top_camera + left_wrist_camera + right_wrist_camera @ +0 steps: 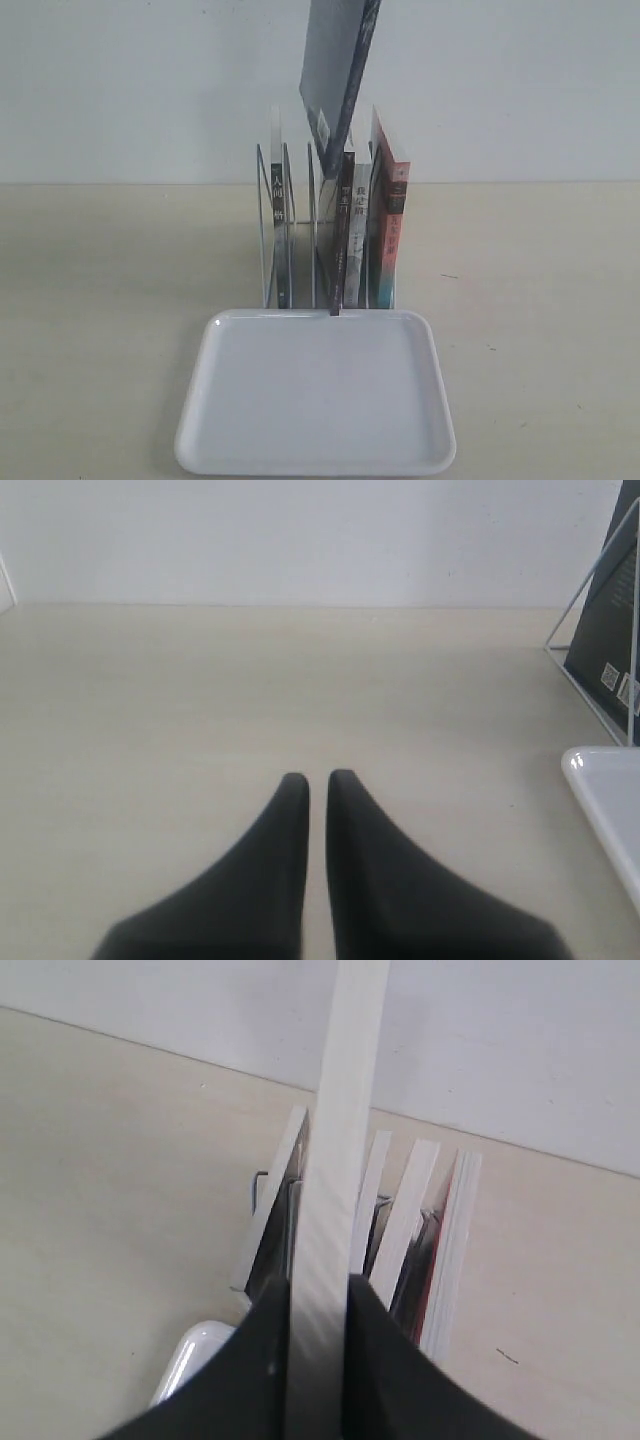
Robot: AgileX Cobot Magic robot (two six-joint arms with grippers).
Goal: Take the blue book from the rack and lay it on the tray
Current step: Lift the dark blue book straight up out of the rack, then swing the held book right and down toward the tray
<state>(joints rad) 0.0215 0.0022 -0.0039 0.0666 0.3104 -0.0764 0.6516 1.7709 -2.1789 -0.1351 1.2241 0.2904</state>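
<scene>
Grip: right jaws clenched on blue book (338, 70) at page edge. Book hangs tilted above rack (265, 230), low corner near divider tops; tray (315, 400) just in front. Looks stiff. Left jaws pinched together, empty.

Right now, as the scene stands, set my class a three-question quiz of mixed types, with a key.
1. Multiple choice: which gripper holds the blue book? A. left B. right C. both
2. True or false: the blue book lies flat on the tray.
3. Fill in: in the exterior view, the tray sits in front of the ____.
Key: 1 B, the right gripper; 2 false, it is held up, tilted; 3 rack.
</scene>
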